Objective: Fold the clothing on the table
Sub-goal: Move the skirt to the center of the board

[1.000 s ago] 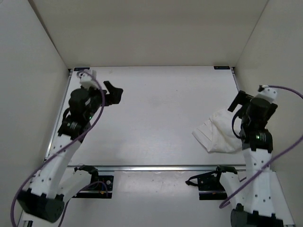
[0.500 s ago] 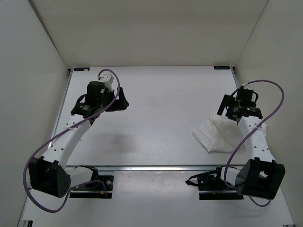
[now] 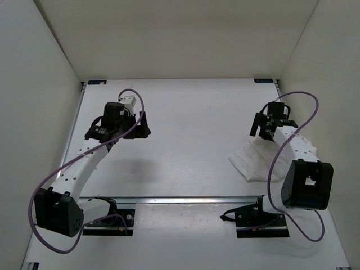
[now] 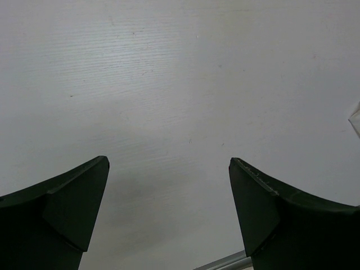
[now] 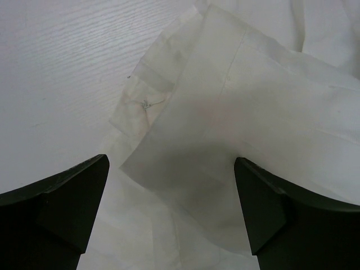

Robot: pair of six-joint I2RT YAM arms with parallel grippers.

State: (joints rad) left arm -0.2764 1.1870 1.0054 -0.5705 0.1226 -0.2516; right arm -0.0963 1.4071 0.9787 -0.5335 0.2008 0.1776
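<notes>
The clothing [image 3: 254, 162] is a crumpled white garment lying at the right side of the table [image 3: 191, 135], near its front edge. My right gripper [image 3: 258, 128] hangs over the garment's far edge. In the right wrist view that gripper [image 5: 170, 162] is open, and a folded flap of the clothing [image 5: 242, 107] lies flat below and between its fingers, not pinched. My left gripper [image 3: 143, 126] is over bare table at the left. In the left wrist view it [image 4: 169, 161] is open and empty, with a tip of the clothing [image 4: 356, 119] at the right border.
Tall white walls close in the table on the left, right and far sides. A metal rail [image 3: 185, 198] runs along the near edge, with black brackets at the far corners [image 3: 97, 82]. Purple cables loop over both arms.
Both arms have lowered toward the table. The right gripper has moved left and down, to above the garment's far edge. The left gripper has settled slightly right of where it was.
</notes>
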